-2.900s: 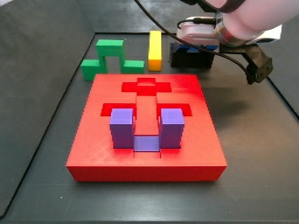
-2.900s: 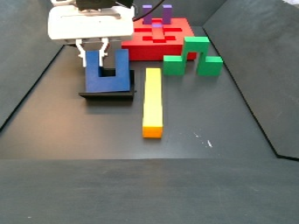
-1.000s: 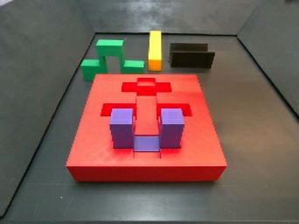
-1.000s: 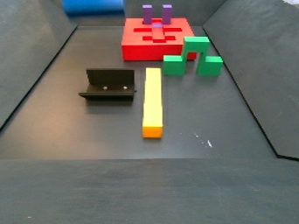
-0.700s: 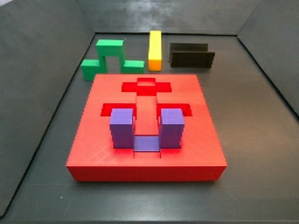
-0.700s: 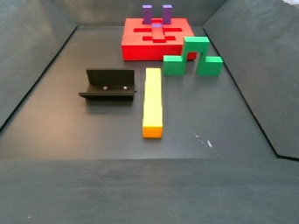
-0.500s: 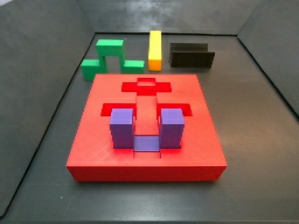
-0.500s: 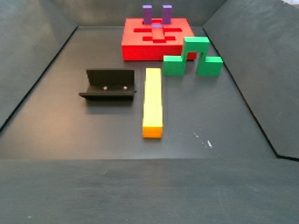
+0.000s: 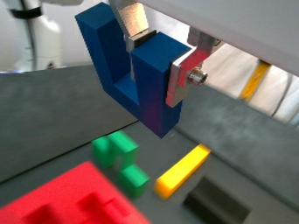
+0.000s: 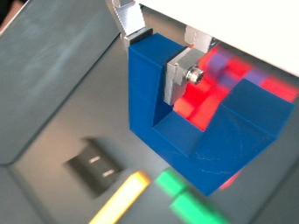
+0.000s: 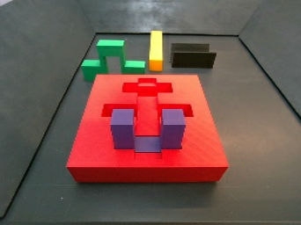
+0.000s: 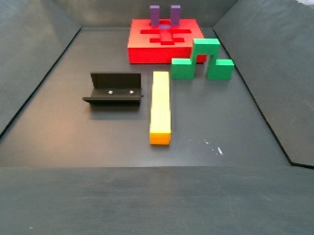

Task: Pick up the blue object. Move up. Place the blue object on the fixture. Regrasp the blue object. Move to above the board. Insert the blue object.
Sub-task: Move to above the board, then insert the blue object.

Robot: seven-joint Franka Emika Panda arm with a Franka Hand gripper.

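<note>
The gripper (image 9: 158,51) is shut on one prong of the blue object (image 9: 149,103), a dark blue U-shaped block, and holds it high above the floor. Both wrist views show this; in a wrist view the gripper (image 10: 156,54) hangs with the blue object (image 10: 176,127) over the red board (image 10: 239,74). The board also shows in both side views (image 11: 147,169) (image 12: 153,53). The black fixture (image 11: 194,57) (image 12: 113,89) stands bare, and also shows far below in both wrist views (image 9: 222,203) (image 10: 93,166). Gripper and blue object are out of both side views.
A purple U-shaped block (image 11: 147,130) (image 12: 163,14) sits in a recess of the board. A green block (image 11: 106,54) (image 12: 203,57) and a long yellow bar (image 11: 156,48) (image 12: 160,106) lie on the dark floor beside the fixture. Raised walls edge the floor.
The gripper with the blue object has lifted off the fixture and risen out of both side views. The fixture now stands bare; nothing else has moved.
</note>
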